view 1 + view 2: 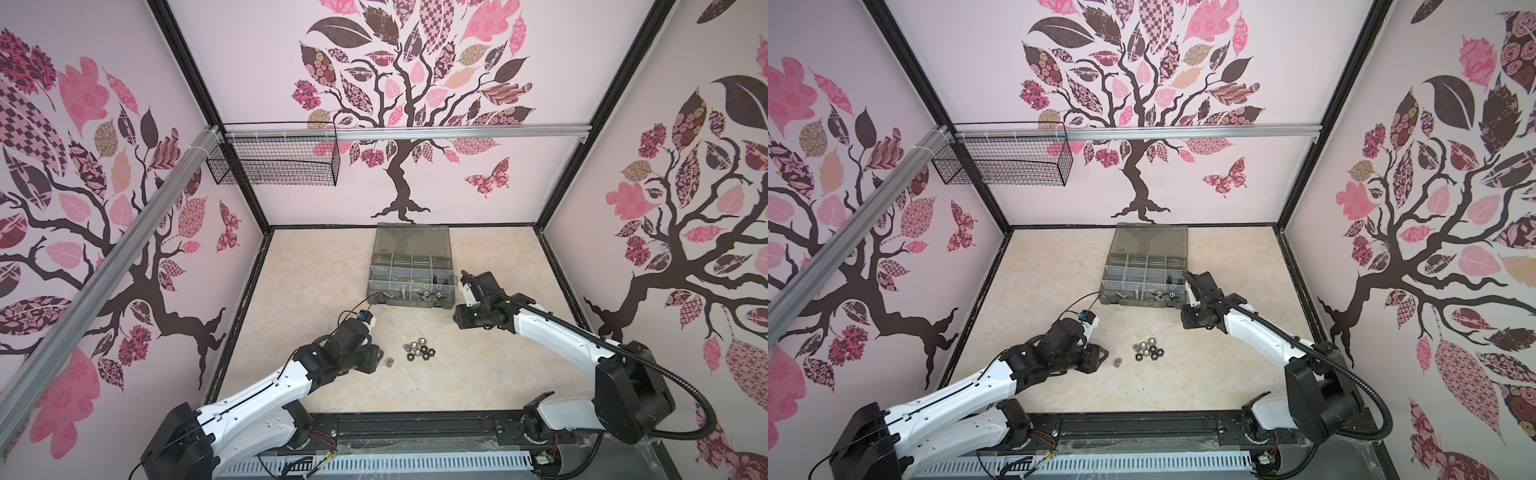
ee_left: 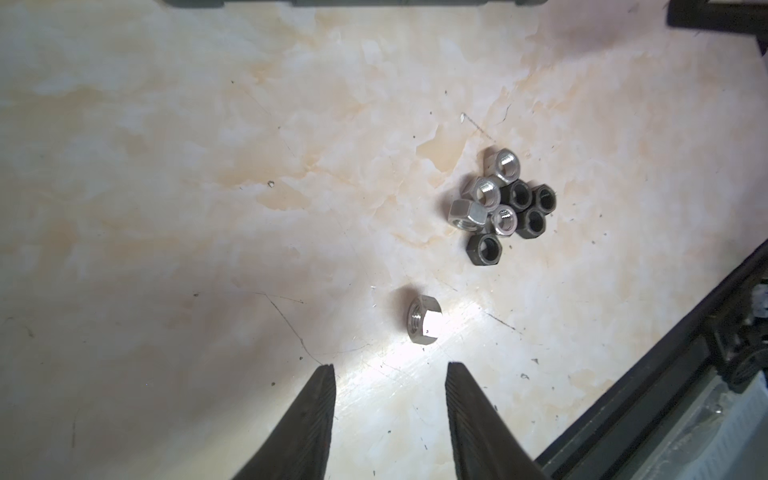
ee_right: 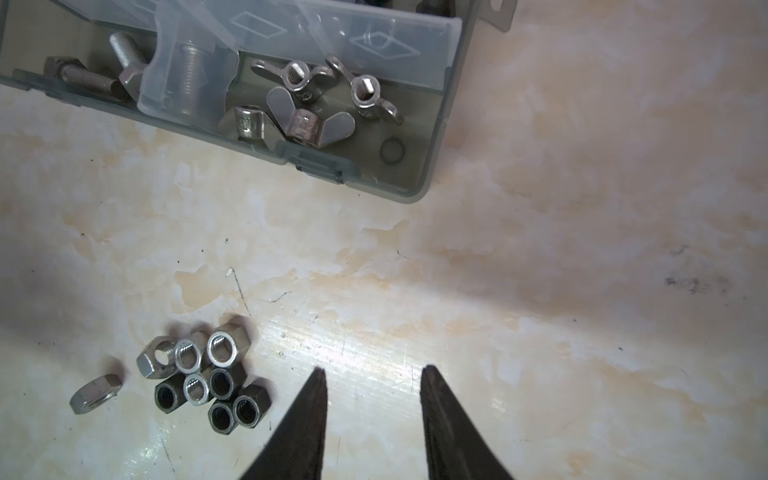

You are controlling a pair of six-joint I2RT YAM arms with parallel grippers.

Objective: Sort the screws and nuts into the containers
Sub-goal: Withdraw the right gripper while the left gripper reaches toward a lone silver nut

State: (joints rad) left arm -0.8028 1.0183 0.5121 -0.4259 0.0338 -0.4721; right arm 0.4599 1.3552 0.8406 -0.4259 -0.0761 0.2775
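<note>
Several silver and black hex nuts [image 2: 505, 208] lie bunched on the marble table, seen in both top views [image 1: 417, 353] [image 1: 1148, 351]. One silver nut [image 2: 424, 319] lies apart, just ahead of my left gripper [image 2: 390, 365], which is open and empty. My right gripper [image 3: 374, 368] is also open and empty, hovering to the right of the bunch [image 3: 208, 378] and near the front of the case [image 1: 409, 304]. The case's containers hold silver screws [image 3: 191, 83] and wing nuts [image 3: 307, 108] in the front row.
The case lid [image 1: 411, 239] lies open toward the back wall. A black wire basket [image 1: 274, 162] hangs on the rear left rail. A black rail [image 1: 415, 428] runs along the table's front edge between the arm bases.
</note>
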